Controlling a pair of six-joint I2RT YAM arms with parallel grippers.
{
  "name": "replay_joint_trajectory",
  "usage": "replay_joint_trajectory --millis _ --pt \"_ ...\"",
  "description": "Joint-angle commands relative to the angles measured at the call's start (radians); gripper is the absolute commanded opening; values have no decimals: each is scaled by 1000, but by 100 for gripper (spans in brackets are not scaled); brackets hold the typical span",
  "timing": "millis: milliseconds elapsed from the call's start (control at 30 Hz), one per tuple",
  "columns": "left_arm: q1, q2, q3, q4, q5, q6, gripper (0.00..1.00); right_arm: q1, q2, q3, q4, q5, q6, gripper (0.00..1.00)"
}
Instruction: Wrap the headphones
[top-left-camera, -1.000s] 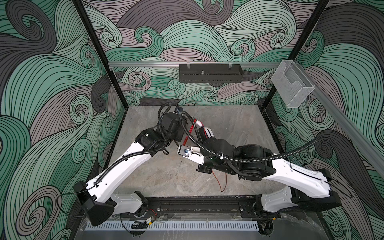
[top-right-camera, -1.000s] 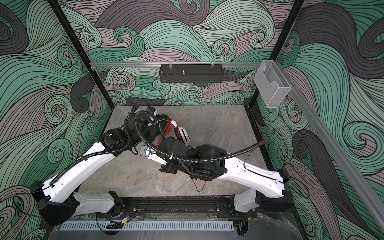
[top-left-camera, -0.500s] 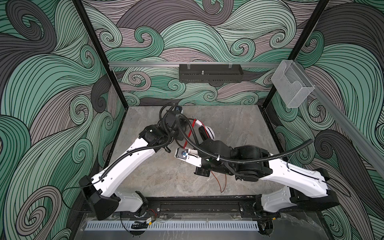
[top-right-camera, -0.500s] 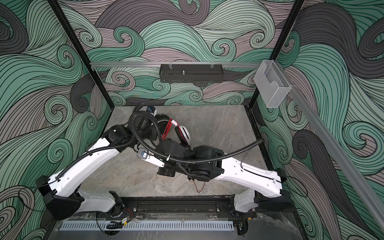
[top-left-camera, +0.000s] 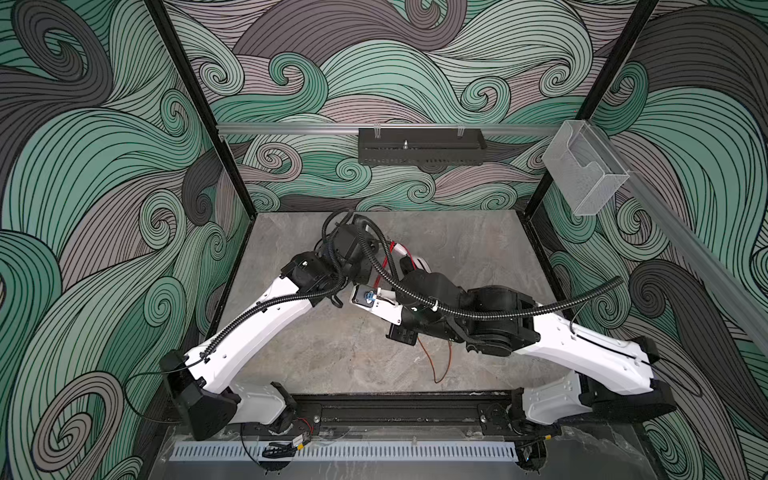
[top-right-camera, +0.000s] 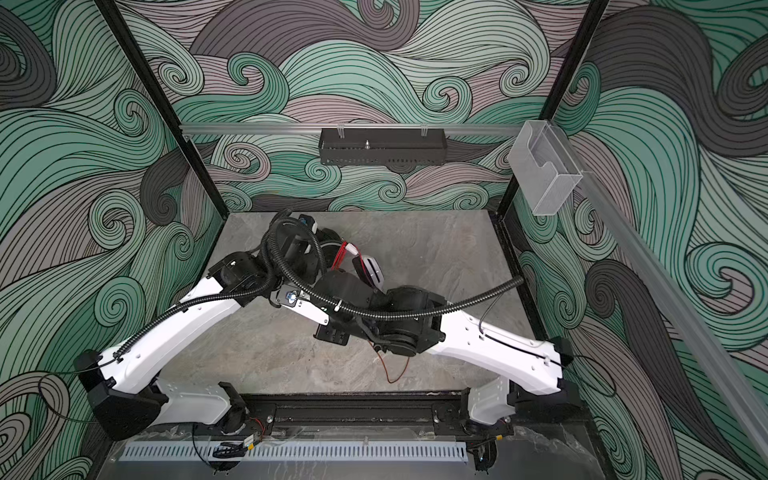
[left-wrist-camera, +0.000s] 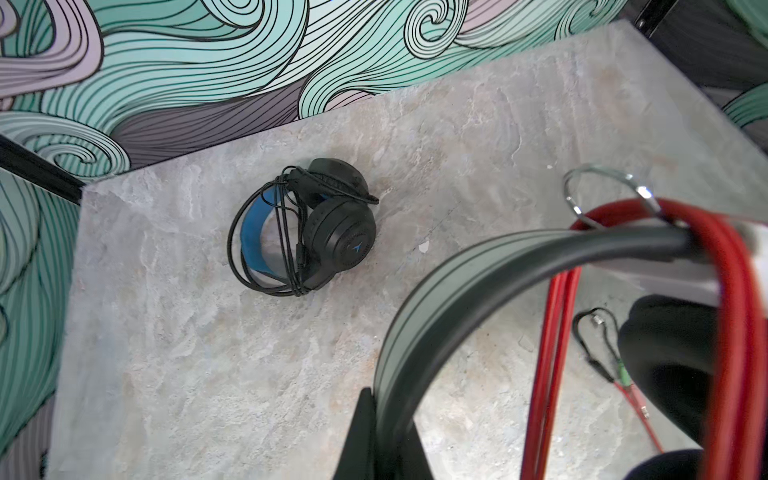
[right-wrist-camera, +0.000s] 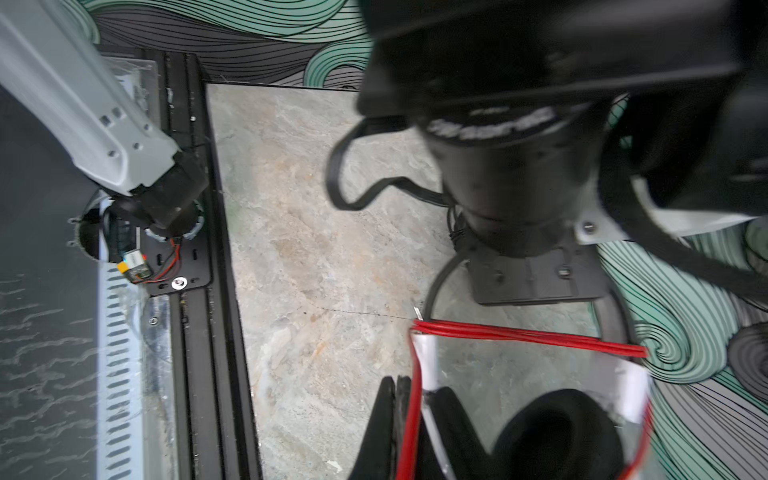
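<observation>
Furthest left, the black set (left-wrist-camera: 309, 226) lies on the worktop (top-left-camera: 478, 249) near the back wall, with its black cable (left-wrist-camera: 286, 249) looped round it. It looks finished, and only the left wrist view shows it. The left hand (left-wrist-camera: 384, 442) is clamped tight on the headband (left-wrist-camera: 498, 266) of the white set (top-left-camera: 419, 264), holding the band up at rear centre. I cannot tell whether the cups touch the worktop. Over the last second the left arm has pivoted slightly at its base while the grip holds. Several turns of red cable (left-wrist-camera: 731, 332) already cross the headband.

The right hand (right-wrist-camera: 394, 415) is fully closed. The red cable runs taut down against its fingers and appears pinched there. This hand is still in the middle, close under the left arm. I judge that it is there to carry the cable round for one more turn.

On the right, a short slack tail (top-left-camera: 436, 365) lies on the worktop, much as before. Winding seems well along, and securing the end remains.
</observation>
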Motion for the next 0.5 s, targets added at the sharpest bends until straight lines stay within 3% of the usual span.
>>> replay_joint_trajectory --millis 0,233,467 --pt "-29 -63 -25 56 -92 98 0 -17 -31 66 -27 111 -95 0" --pt "-50 -156 -101 111 -58 263 0 -70 -34 73 -45 250 -289 0" --pt "-54 -233 -146 130 115 355 0 -180 -38 96 -45 240 -279 3"
